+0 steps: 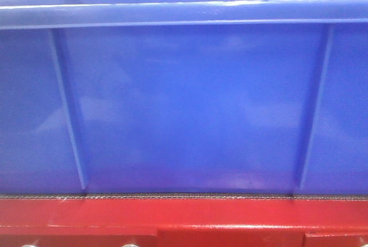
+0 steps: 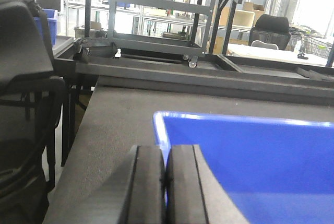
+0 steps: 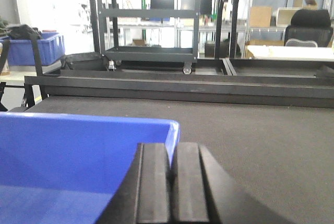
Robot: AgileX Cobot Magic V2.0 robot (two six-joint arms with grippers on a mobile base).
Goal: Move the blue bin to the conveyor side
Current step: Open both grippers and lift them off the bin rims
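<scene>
Workshop racks and a wheeled cart (image 3: pixel 151 51) fill the background. Blue bin (image 1: pixel 190 109) sits on the conveyor (image 2: pixel 120 125), its near wall flush above the red frame (image 1: pixel 184 215) at 6 o'clock. Left gripper (image 2: pixel 166 182) has its pads pressed together, hanging by the bin's left rim corner; right gripper (image 3: pixel 170 182) likewise at the right corner. I read that as bracketing both ends, though neither is pinching the rim.

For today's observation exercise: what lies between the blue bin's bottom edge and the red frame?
In the front view, only a thin strip of dark woven belt shows between the bin and the red frame; nothing else lies there.
</scene>
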